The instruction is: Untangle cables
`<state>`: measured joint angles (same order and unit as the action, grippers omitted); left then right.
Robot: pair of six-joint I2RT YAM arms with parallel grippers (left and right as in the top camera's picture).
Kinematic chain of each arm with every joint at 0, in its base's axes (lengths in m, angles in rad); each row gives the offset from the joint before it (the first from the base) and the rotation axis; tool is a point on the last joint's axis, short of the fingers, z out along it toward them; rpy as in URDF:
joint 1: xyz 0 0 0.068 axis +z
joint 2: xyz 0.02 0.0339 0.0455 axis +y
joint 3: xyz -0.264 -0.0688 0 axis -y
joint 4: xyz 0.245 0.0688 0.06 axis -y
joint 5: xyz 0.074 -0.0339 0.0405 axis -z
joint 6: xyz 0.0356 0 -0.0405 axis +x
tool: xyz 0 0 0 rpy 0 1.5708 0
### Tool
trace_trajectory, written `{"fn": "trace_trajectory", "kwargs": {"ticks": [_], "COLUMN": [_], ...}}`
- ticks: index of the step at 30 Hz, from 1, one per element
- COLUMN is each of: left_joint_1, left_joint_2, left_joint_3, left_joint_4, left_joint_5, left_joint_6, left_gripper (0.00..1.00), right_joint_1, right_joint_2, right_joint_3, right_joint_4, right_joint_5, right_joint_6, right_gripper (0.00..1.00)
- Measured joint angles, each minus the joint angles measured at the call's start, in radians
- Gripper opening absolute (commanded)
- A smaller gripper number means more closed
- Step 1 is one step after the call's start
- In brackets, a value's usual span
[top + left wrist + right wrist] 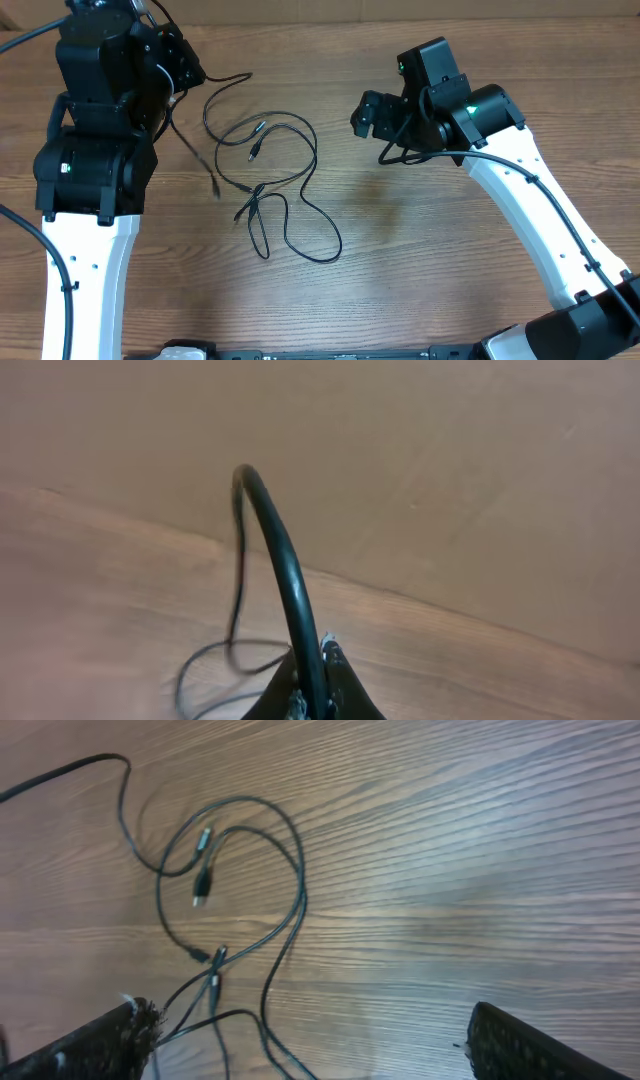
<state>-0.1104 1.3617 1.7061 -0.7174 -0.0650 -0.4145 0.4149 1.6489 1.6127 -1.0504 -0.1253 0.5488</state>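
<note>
The surface (420, 270) is brown wood with long lines in it, and a plain tan wall (450, 480) stands behind it. The left gripper (312, 678) is pressed together on one black cable (285, 560). This black cable comes up out of the gripper, bends over like an arch, and drops down to the surface in front of it. There it looks blurry.

The right gripper (310, 1020) is spread wide and holds nothing. It hangs above the surface. The cables (250, 910) lie loose on the wood under and in front of it. They are closer to one finger (100, 1045) than to the other finger (530, 1050). They make thin black loops that cross over each other. Two small plug ends (202, 870) lie inside the far loop. Seen from above, the cables lie between the two grippers, and one strand runs off toward the left gripper.
</note>
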Motion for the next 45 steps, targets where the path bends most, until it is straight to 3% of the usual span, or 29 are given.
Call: {"fn": "trace_trajectory", "kwargs": {"ticks": [5,11,21,30,37,45], "left_joint_1": [0.0,0.0,0.043,0.314,0.491,0.51], "left_joint_2": [0.003,0.015,0.053,0.233,0.344,0.452], "left_joint_3": [0.036,0.275,0.341,0.34,0.34,0.34], "left_joint_4": [0.032,0.056,0.09,0.089,0.048,0.045], "left_joint_5": [0.12,0.154,-0.186,-0.314,-0.117,-0.016], "left_joint_6": [0.066,0.169,0.216,0.176,0.128,0.099], "left_gripper": [0.04,0.04,0.04,0.04,0.04,0.04], "right_joint_1": [0.0,0.0,0.0,0.0,0.0,0.0], "right_joint_2": [0.001,0.009,0.009,0.009,0.009,0.009], "right_joint_3": [-0.019,-0.034,-0.034,-0.034,-0.034,-0.034], "right_joint_4": [0.004,0.013,0.008,-0.008,-0.005,-0.009], "right_joint_5": [-0.029,-0.039,-0.054,-0.055,-0.054,-0.054], "right_joint_6": [0.0,0.0,0.0,0.0,0.0,0.0], "right_gripper": [0.97,0.97,0.97,0.97,0.97,0.97]}}
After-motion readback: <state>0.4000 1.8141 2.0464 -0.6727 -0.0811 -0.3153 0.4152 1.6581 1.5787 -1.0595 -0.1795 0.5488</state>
